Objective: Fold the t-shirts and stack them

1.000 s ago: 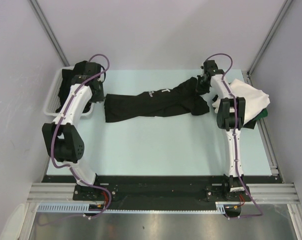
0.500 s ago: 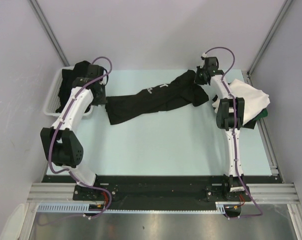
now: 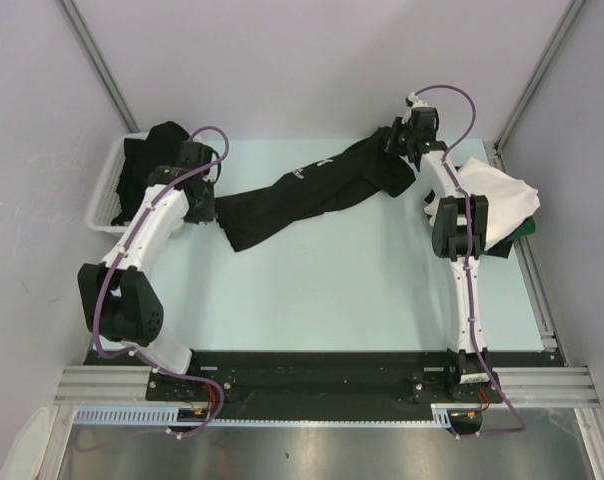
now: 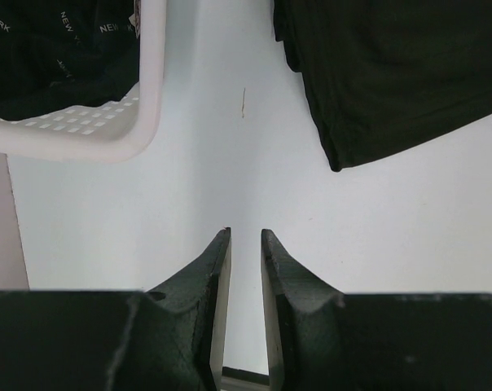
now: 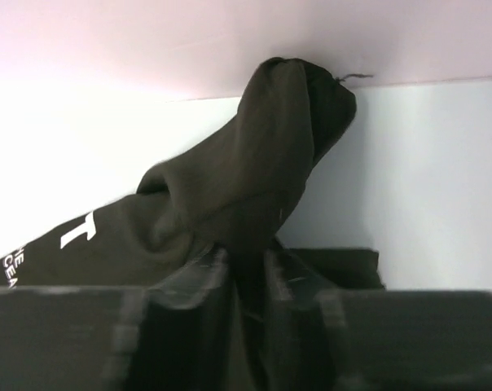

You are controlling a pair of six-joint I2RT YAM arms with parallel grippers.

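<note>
A black t-shirt with white lettering [image 3: 312,190] lies stretched slantwise across the far table. My right gripper [image 3: 398,142] is opening on its right end, still raised near the back wall. In the right wrist view the bunched cloth [image 5: 238,187] rises from between the fingers [image 5: 246,252]. My left gripper [image 3: 206,208] sits just left of the shirt's loose left end. In the left wrist view its fingers [image 4: 244,238] are narrowly apart and empty over bare table, with the shirt's edge [image 4: 393,73] ahead to the right.
A white slotted basket [image 3: 104,200] at the far left holds more black shirts [image 3: 147,160]; its rim [image 4: 107,137] is close ahead-left of the left gripper. A white shirt [image 3: 497,190] lies on a dark green one [image 3: 527,230] at the right edge.
My right gripper has moved toward the back wall, lifting its end and dragging the shirt right. The shirt's left end has slid away from the basket. My left gripper has moved slightly toward the front.
</note>
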